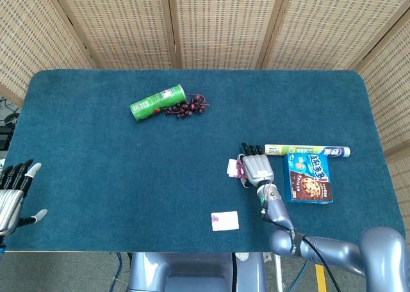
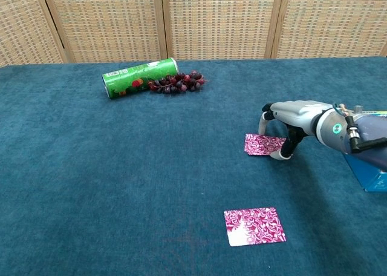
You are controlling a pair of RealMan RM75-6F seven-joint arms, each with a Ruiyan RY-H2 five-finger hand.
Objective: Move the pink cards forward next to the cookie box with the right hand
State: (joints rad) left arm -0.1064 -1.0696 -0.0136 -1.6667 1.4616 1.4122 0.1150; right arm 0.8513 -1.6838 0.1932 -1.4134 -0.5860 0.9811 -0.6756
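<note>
The right hand (image 2: 289,121) arches over the pink patterned card pack (image 2: 261,144), fingertips seemingly clamping it (grip unclear); next, slide toward the blue cookie box (image 1: 308,178).
</note>
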